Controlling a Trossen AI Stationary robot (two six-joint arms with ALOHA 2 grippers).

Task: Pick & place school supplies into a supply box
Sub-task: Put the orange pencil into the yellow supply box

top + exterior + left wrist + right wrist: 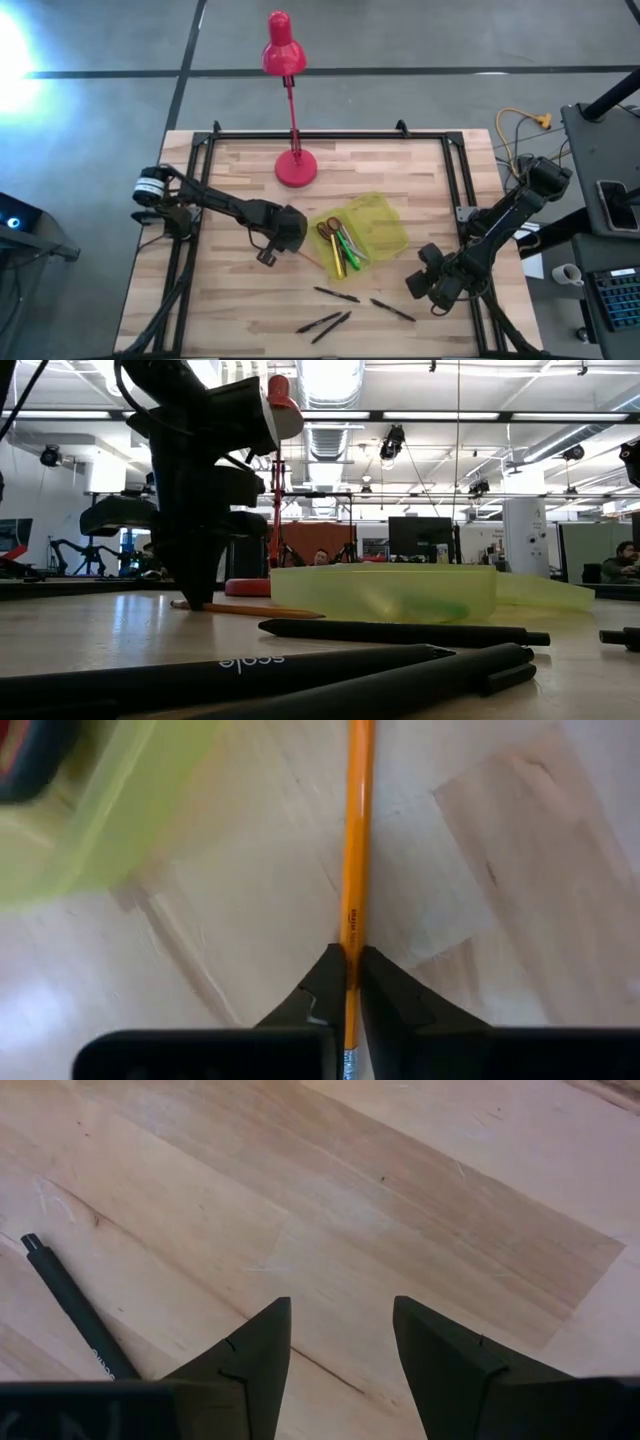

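Observation:
An orange pencil point(356, 840) lies on the wooden table just left of the supply box point(378, 228), a translucent yellow-green case standing open. My left gripper point(350, 956) points down over the pencil and is shut on it; the low view shows its fingers point(195, 595) reaching the tabletop. Red-handled scissors point(328, 228), a green box cutter and a yellow one point(336, 260) lie in the box. Several black pens point(337, 294) lie near the front edge. My right gripper point(428, 285) hovers open at the front right, above bare wood. My left gripper pinches the orange pencil's shaft point(351, 935) between its two fingertips, close to the metal-ferrule end point(347, 1065). The fingers come from above, pointing down, and lie across the pencil. The pencil lies flat on the table, its long free part reaching toward the box point(250, 610).
A red desk lamp point(295, 165) stands at the table's far middle, behind the box. A black pen point(70, 1315) lies beside my right gripper. A dark metal frame point(455, 170) runs along the table's edges. Bare wood lies at the front left.

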